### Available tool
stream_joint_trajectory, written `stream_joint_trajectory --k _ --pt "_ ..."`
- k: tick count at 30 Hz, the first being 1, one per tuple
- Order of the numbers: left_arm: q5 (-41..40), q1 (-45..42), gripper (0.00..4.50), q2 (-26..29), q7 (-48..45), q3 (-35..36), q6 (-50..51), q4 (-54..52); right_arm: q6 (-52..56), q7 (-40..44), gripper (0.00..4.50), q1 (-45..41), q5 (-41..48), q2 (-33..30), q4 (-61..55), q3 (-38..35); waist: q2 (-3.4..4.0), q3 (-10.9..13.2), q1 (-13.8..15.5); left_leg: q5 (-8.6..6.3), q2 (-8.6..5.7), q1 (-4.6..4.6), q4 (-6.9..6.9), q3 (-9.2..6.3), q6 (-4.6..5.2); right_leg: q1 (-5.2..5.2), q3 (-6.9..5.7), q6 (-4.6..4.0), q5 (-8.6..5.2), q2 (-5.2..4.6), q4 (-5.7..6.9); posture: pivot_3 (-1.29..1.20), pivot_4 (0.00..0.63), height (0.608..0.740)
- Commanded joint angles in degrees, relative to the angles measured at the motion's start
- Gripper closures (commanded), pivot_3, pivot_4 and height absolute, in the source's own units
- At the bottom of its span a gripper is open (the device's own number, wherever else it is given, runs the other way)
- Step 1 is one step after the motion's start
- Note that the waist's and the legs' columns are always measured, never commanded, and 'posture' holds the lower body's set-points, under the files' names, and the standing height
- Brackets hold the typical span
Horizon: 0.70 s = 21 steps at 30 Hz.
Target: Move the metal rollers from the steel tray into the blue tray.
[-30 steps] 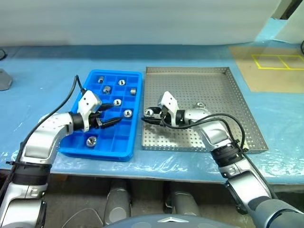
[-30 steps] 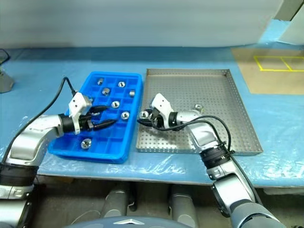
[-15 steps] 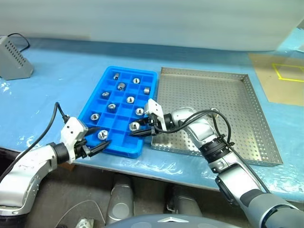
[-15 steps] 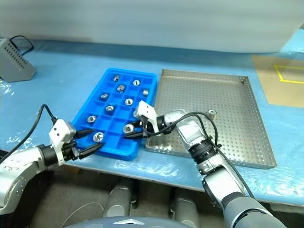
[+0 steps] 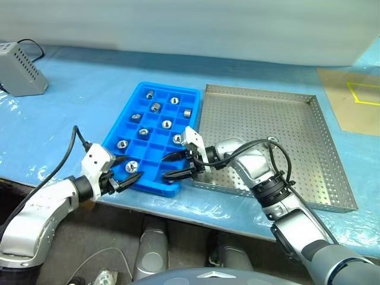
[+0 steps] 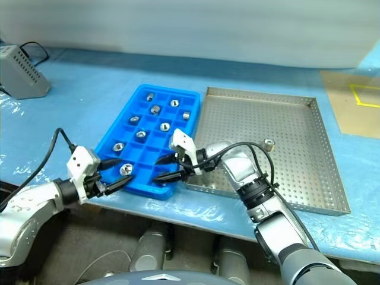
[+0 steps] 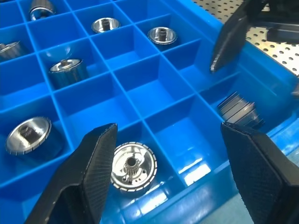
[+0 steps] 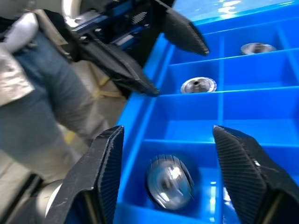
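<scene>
Blue tray (image 5: 151,142) holds most rollers (image 5: 167,124) in its cells; one (image 5: 272,141) lies in the steel tray (image 5: 297,148). We see our right hand (image 5: 176,165) spread over a roller (image 8: 169,181) in the tray's near corner, left hand (image 5: 127,171) spread beside it

Eleven metal rollers (image 5: 132,167) sit in the blue tray (image 5: 126,126), one in the steel tray (image 5: 309,153).

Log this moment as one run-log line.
right end effector: open, shiny metal roller released | bright blue gridded plastic tray: near corner cell | left end effector: open, empty
</scene>
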Motion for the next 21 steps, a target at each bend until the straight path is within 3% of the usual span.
stream_joint_trajectory --k 1,10,16,21 --pt "0.0 -3.1 0.78 0.9 -1.4 -1.4 -1.2 1.9 -3.7 -2.4 1.53 -0.8 -0.7 -0.5 -1.4 -2.3 0.0 0.0 -0.2 0.01 0.0 0.0 0.0 0.0 -0.02 0.0 0.0 0.0 0.0 0.0 0.0 0.24 0.15 0.74" --pt "3.8 -20.6 0.78 -2.3 -8.1 -12.6 -6.7 17.8 -1.0 -11.3 1.53 0.9 5.2 -5.7 -5.4 -18.6 -0.03 0.0 -2.6 0.18 -0.05 -0.01 0.16 0.03 -0.27 0.08 0.04 -0.07 0.12 -0.02 0.08 -0.01 0.15 0.74" --pt "7.4 -31.3 0.78 -6.8 -12.6 -18.2 -12.6 30.2 -5.3 -23.1 1.53 3.9 0.4 -9.7 -2.9 -25.3 -0.1 -0.1 -6.4 0.21 -0.06 -0.04 0.18 0.06 -0.3 0.08 0.06 -0.36 0.29 0.02 0.07 -0.16 0.15 0.74" --pt "9.2 -36.7 0.78 -9.4 -15.9 -20.3 -16.4 37.5 -9.4 -27.9 1.53 7.3 -1.2 -11.2 -1.1 -27.8 -0.1 -0.1 -9.4 0.2 -0.06 -0.05 0.21 0.09 -0.27 0.07 0.07 -0.38 0.3 0.05 0.04 -0.21 0.15 0.74"
